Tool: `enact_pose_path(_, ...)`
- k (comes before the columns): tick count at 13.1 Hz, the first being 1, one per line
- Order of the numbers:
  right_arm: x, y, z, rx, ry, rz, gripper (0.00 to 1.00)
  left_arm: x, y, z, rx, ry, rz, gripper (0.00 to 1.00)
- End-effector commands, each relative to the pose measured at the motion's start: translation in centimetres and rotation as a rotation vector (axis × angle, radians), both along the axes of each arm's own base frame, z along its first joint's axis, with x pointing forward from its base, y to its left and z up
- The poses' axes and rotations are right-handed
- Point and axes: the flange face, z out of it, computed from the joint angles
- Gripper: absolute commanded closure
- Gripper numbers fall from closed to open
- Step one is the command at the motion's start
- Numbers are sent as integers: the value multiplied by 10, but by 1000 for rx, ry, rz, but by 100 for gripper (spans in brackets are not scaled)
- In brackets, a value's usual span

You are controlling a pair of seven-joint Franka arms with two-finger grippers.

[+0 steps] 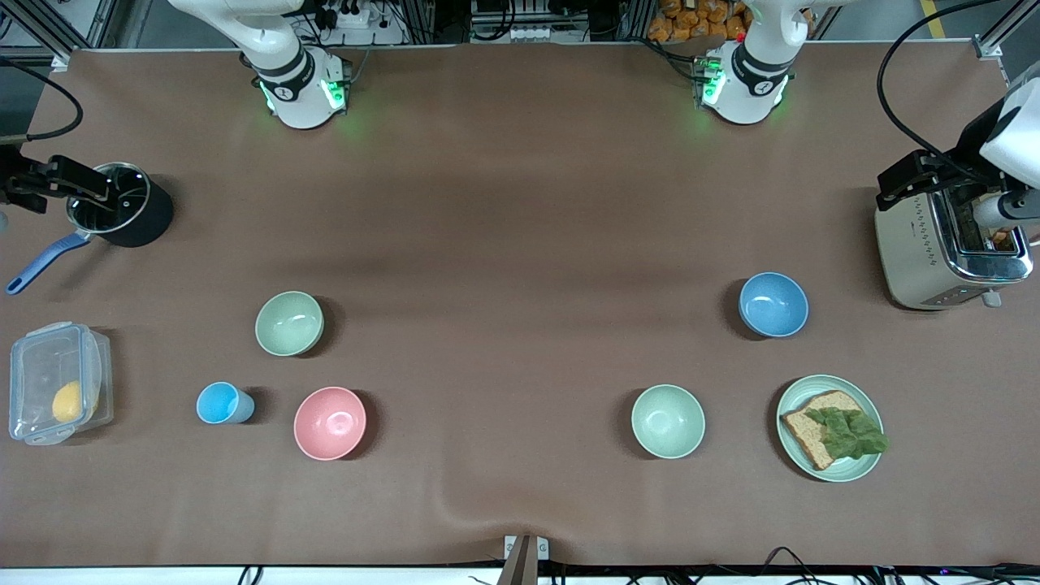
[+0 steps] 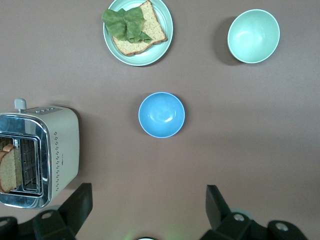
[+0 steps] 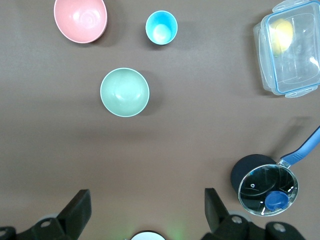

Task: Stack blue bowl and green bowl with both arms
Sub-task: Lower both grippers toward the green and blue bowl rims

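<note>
The blue bowl [image 1: 773, 304] stands upright toward the left arm's end of the table, beside the toaster; it also shows in the left wrist view [image 2: 161, 114]. The sage-green bowl [image 1: 289, 322] stands upright toward the right arm's end and shows in the right wrist view [image 3: 124, 92]. My left gripper [image 2: 148, 200] is open and empty, high over bare table between the blue bowl and its arm's base. My right gripper [image 3: 146, 200] is open and empty, high over bare table between the green bowl and its arm's base.
A paler mint bowl [image 1: 668, 421] and a plate [image 1: 785, 443] with bread and lettuce lie nearer the front camera than the blue bowl. A toaster [image 1: 951, 244] holds bread. A pink bowl [image 1: 330, 422], light-blue cup [image 1: 221, 403], pot [image 1: 122, 203] and plastic box [image 1: 57, 382] surround the green bowl.
</note>
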Motion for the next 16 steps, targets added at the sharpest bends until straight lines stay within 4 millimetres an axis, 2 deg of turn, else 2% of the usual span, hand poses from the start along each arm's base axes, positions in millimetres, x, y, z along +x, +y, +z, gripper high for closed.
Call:
enact_pose_path(1, 1, 1, 6, -18, -5, 13, 0, -1, 4, 5, -12, 11, -24, 0)
enact_pose_path(2, 0, -1, 6, -18, -2, 9, 0, 2, 9, 2, -11, 14, -18, 0)
enact_pose_path(4, 0, -1, 6, -18, -2, 9, 0, 15, 29, -19, -7, 43, 7, 0)
enact_pose_path(6, 1, -3, 6, -14, -8, 8, 0, 35, 49, -70, -12, 93, 41, 0)
enact_pose_path(9, 3, 0, 0, -9, -3, 13, 0, 37, 60, -160, 26, 66, 56, 0)
enact_pose_path(11, 17, -1, -36, -1, 67, 34, 0, 28, 63, -224, 20, -16, 62, 0)
enact_pose_path(13, 32, 1, -82, 61, 133, 79, 0, 14, 72, -280, 12, -62, 69, 0)
enact_pose_path(15, 47, 9, -125, 73, 181, 86, 0, 1, 71, -335, 0, -76, 66, 0)
enact_pose_path(16, 52, 10, -142, 75, 198, 87, 0, 2, 72, -359, -8, -60, 71, 0)
